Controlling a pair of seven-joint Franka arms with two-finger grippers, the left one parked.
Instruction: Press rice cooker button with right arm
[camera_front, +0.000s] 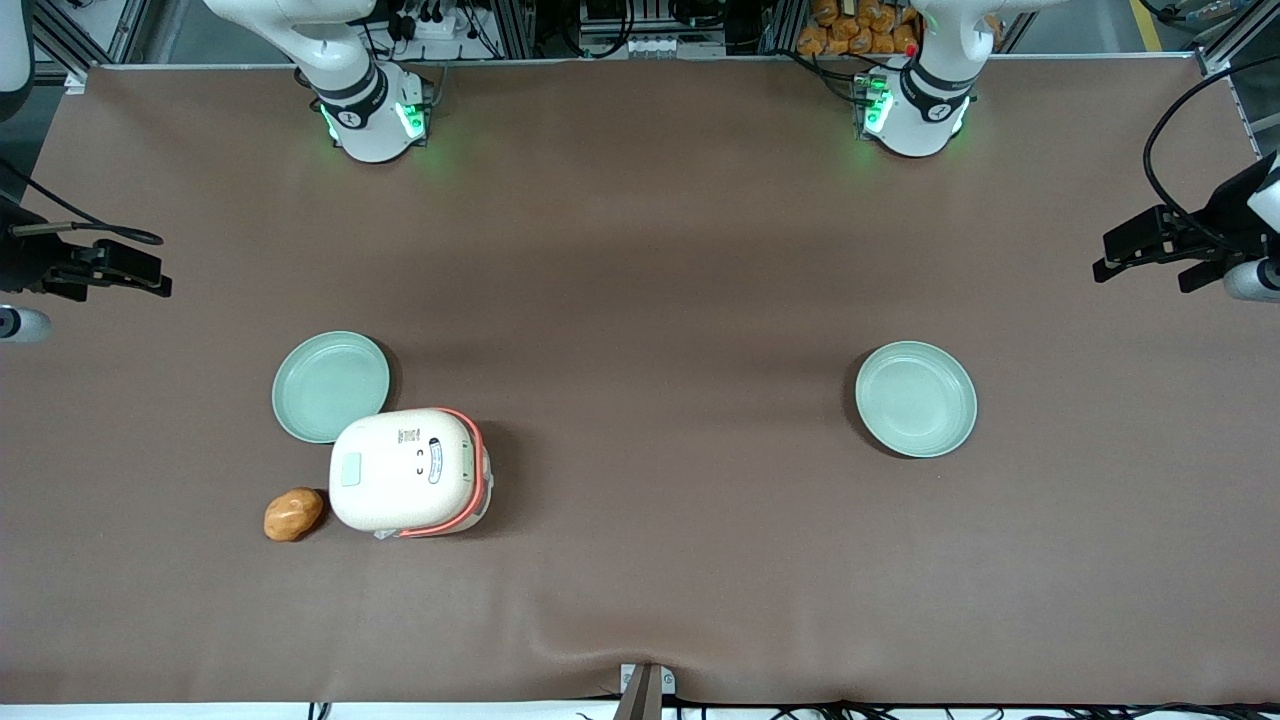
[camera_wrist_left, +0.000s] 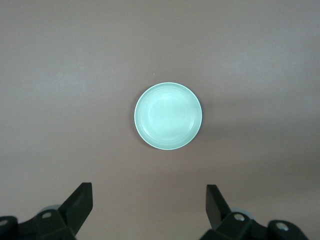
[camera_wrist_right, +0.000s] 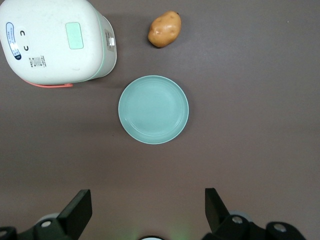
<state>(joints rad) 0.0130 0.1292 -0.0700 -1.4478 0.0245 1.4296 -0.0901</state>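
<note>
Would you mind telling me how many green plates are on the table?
2: one plate near the rice cooker, one plate toward the parked arm's end. The gripper hovers open above the first.

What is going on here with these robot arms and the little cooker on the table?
Nothing is being handled yet. The right arm's gripper hangs open at the working arm's end of the table, well above a green plate. The rice cooker stands shut next to that plate, untouched, with a potato beside it. A second green plate lies toward the parked arm's end. The cooker's button has not been pressed.
</note>
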